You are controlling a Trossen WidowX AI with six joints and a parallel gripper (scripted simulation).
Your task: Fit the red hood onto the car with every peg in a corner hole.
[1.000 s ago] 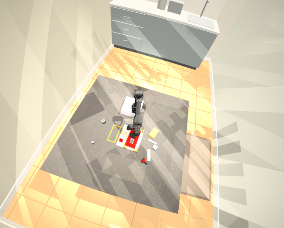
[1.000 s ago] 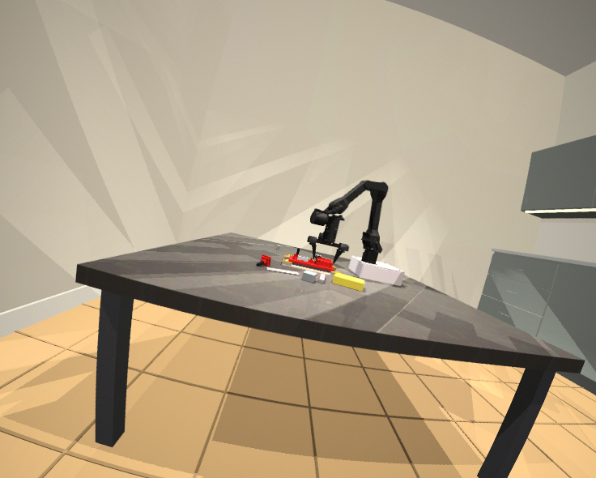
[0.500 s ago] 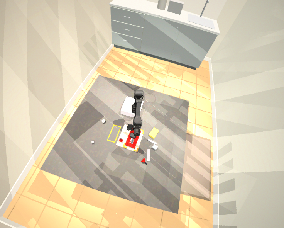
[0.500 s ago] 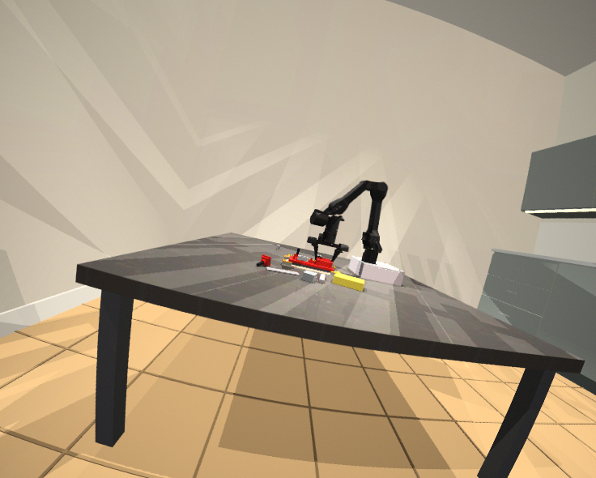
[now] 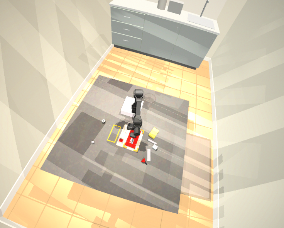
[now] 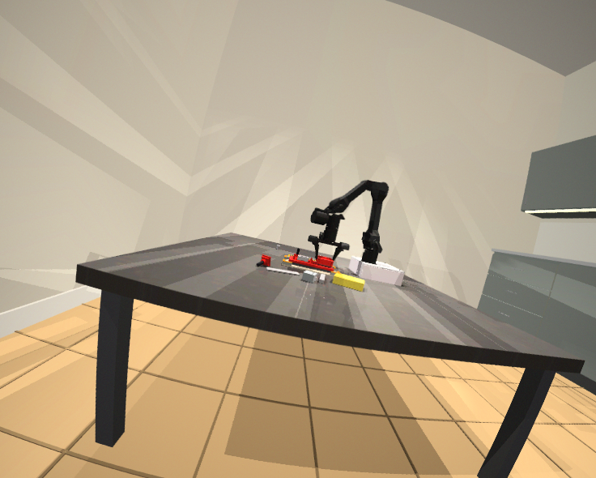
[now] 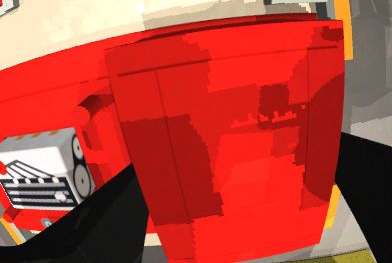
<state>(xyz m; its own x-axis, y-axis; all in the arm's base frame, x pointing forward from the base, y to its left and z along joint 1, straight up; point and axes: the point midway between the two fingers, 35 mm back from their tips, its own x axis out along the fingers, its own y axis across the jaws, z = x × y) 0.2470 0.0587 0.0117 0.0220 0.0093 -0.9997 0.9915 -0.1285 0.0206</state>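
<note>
As far as the wrist view shows, the gripper (image 5: pixel 134 132) (image 6: pixel 325 257) (image 7: pixel 238 158) has a wide hold on the hood (image 6: pixel 324 261) (image 7: pixel 235 144), one finger along each side, jaws stopped well short of closed by its width. Roof faces up. Hood is over the far end of the chassis (image 5: pixel 130 145) (image 6: pixel 303 263) (image 7: pixel 50 71) as seen from above, beside the engine block (image 5: pixel 131 140) (image 7: pixel 45 174) rather than over it; whether it touches the deck beneath, I can't quite tell. Its edges look slightly skewed to the chassis.

Pegs not yet covered: one red peg (image 7: pixel 82 114) stands plain between engine and hood. Step in hand, I judge: secure the grip, then raise the hood straight up until its skirt passes above pegs and engine. Carry toward the near end, square it to the deck lines, and only then lower, slowly and level, all four holes together. Dragging low would likely catch that peg or shift the car in its jig (image 5: pixel 119 143) (image 6: pixel 287 259) (image 7: pixel 100 9).

Farther out, yellow block (image 5: pixel 154 131) (image 6: pixel 348 281) (image 7: pixel 360 258) lies right of the jig from above; give the outer finger room there.
</note>
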